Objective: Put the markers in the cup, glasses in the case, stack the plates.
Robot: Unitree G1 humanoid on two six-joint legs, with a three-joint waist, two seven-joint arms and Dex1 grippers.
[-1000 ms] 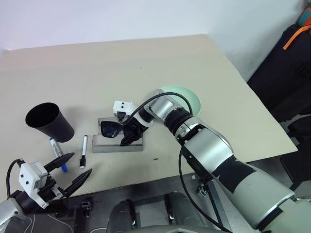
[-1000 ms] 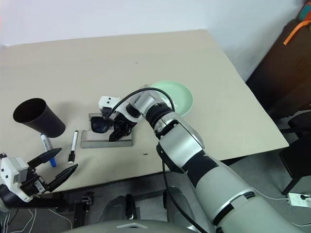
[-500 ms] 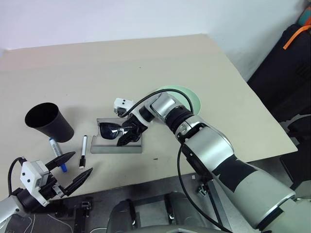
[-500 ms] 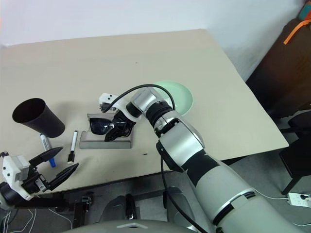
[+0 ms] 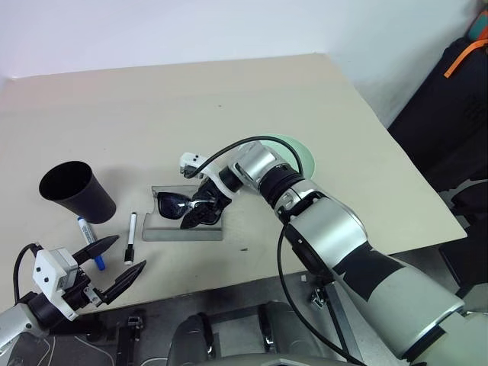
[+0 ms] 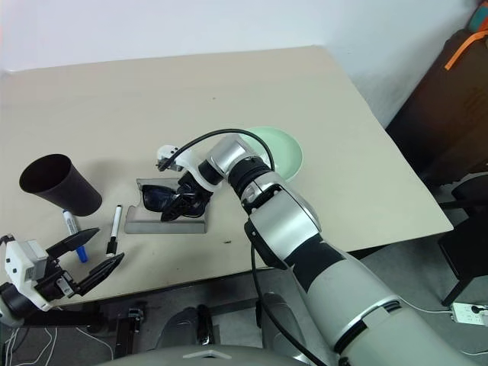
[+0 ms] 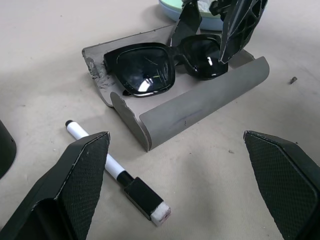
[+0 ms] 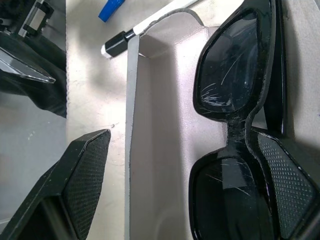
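Black sunglasses, the glasses (image 5: 174,204), lie lens-up in the open grey case (image 5: 171,231) at mid-table. My right gripper (image 5: 200,216) hangs over the case's right end, open, its fingers (image 7: 240,25) on either side of one lens. The glasses (image 8: 235,95) rest on the case floor (image 8: 160,150). The black cup (image 5: 76,191) stands left of the case. In front of the cup lie a blue-capped marker (image 5: 90,240) and a black-capped marker (image 5: 130,238). My left gripper (image 5: 126,256) is open near the table's front edge, just short of the markers. A mint green plate (image 5: 301,152) sits behind my right arm.
The table's right edge drops off beside dark bags with an orange strap (image 5: 465,57). A small dark speck (image 5: 244,248) lies in front of the case. Bare tabletop stretches behind the cup and case up to the wall.
My right wrist has turned, raising its fingers slightly over the glasses. The glasses stay in the case. My left gripper has kept still.
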